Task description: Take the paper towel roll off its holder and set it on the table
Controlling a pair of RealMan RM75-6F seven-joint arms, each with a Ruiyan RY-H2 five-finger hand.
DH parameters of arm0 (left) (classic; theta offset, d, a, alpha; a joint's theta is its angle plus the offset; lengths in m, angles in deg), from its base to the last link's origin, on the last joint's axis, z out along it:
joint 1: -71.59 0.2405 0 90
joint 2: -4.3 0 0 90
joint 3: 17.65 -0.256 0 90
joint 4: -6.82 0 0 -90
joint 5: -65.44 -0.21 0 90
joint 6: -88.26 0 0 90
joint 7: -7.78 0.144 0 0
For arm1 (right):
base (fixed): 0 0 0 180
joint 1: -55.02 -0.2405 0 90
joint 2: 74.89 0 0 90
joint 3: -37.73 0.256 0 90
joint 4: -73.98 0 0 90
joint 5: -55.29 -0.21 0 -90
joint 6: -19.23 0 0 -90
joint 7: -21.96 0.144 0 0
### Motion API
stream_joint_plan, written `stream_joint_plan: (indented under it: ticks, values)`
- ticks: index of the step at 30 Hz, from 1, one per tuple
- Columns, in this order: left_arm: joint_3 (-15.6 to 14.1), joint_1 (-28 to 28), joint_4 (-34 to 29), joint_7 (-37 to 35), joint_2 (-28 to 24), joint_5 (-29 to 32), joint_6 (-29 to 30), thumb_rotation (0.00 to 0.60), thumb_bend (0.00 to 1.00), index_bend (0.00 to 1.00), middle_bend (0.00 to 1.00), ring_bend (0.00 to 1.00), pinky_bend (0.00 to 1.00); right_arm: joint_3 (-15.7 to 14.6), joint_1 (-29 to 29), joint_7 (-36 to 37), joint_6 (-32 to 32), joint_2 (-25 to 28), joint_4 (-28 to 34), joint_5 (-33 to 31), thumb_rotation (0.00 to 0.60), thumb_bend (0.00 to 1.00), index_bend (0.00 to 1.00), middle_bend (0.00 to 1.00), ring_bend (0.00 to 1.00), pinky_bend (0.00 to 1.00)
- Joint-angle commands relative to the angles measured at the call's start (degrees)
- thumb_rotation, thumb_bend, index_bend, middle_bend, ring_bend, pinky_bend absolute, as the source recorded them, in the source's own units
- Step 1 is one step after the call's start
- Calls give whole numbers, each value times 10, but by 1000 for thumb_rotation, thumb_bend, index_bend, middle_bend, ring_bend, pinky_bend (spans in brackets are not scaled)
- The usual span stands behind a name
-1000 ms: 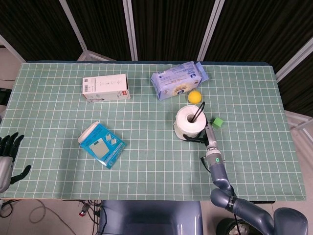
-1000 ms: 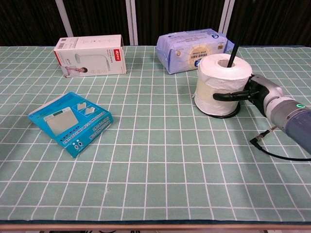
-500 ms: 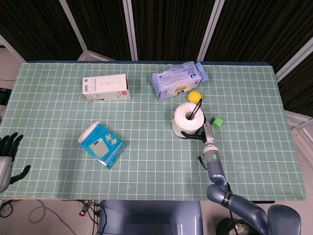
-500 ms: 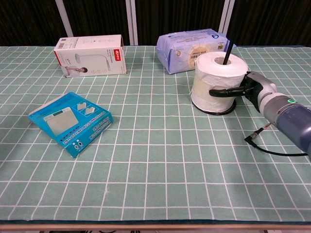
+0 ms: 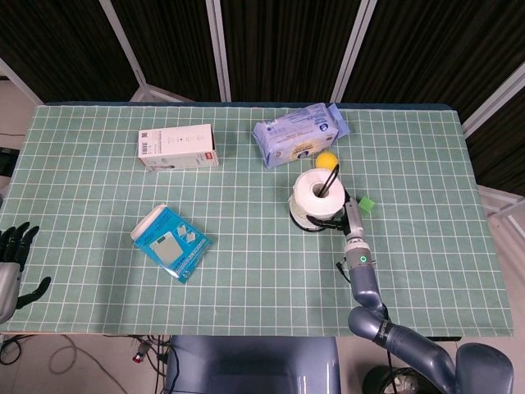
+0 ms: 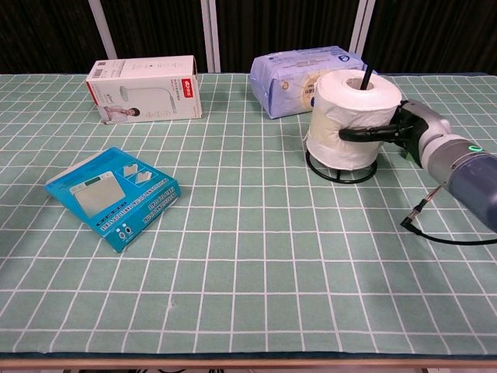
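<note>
Paper towel roll: a white roll, gripped around its side and raised off the ring base, yet threaded on the post; it is seen at the right-centre of the table.
Holder: a black wire ring base on the cloth, exposed under the roll in the chest view, with a thin black post rising through the core.
Right hand: dark fingers are wrapped around the roll's side, so the roll is held.
Left hand: seen at the left edge of the head view, off the table, fingers apart, nothing held.
Step in hand: judged to be the lift; the roll is not yet clear of the post.
Next move: a straight rise along the post is called for until the core passes its tip, then a sideways carry to bare cloth.
Table: covered by a green cloth with a white grid.
Writing: a red mark is seen on the white carton, its text too small to read; print on the blue wipes pack and the blue box cannot be read.
Near the holder: a yellow ball and a green block.
</note>
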State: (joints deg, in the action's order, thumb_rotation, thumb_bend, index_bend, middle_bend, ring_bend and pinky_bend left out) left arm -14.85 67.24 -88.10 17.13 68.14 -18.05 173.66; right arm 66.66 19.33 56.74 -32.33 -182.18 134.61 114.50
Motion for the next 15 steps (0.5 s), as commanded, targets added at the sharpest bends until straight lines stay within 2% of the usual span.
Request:
stream_joint_plan:
  ticks: [1, 11, 15]
  values:
    - [0, 1, 0, 1, 0, 1, 2, 600, 241, 69, 0, 0, 0, 6, 17, -3, 9, 54, 74, -1, 600, 0, 290, 298, 304, 196]
    - [1, 2, -3, 11, 3, 4, 4, 600, 241, 69, 0, 0, 0, 51, 33, -51, 31, 201, 238, -42, 600, 0, 290, 298, 304, 206]
    - [0, 2, -5, 14, 4, 3, 3, 600, 241, 69, 0, 0, 0, 76, 43, -72, 37, 278, 313, -61, 600, 0, 290, 298, 304, 207]
